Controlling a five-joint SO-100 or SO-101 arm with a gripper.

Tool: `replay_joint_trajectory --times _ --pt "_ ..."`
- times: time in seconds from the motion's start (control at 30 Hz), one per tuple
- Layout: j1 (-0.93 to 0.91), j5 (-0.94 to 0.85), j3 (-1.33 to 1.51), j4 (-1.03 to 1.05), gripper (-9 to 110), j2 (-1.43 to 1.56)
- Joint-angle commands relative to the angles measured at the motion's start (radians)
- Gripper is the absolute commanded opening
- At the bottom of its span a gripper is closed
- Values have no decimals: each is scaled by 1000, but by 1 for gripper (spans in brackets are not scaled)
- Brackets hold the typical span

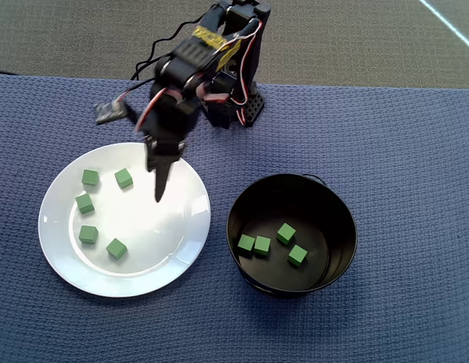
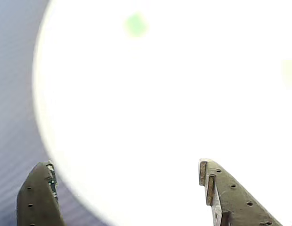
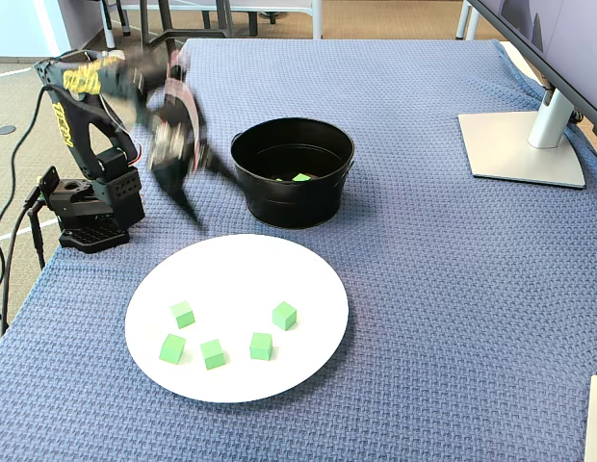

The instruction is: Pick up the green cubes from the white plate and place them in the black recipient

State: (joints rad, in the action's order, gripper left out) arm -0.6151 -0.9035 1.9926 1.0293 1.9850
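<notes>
Hung with gripper [image 2: 127, 197] spread wide and empty over the plate [image 1: 185, 253], washed out to a white glare in the wrist view, five cubes [image 1: 116, 248] on it, four more in the pot [image 1: 348, 219], arm blurred in the fixed view.

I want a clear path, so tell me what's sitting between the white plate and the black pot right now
Nothing. In the overhead view only a bare strip of blue cloth separates the white plate from the black pot.
</notes>
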Motion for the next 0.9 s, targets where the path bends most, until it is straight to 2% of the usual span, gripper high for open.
replay_joint_trajectory --times 0.0,0.13,0.23,0.33,0.4,0.53,0.87 --pt "-49 -100 152 -129 32 9" --pt "-72 -322 163 -81 34 -21" --pt "-94 -561 103 -3 35 -72" --pt "-140 -810 87 -35 34 -120" --pt "-169 -907 75 -69 34 -155" --pt "-209 -988 -25 -38 35 -239" --pt "-249 -917 -32 -155 33 -328"
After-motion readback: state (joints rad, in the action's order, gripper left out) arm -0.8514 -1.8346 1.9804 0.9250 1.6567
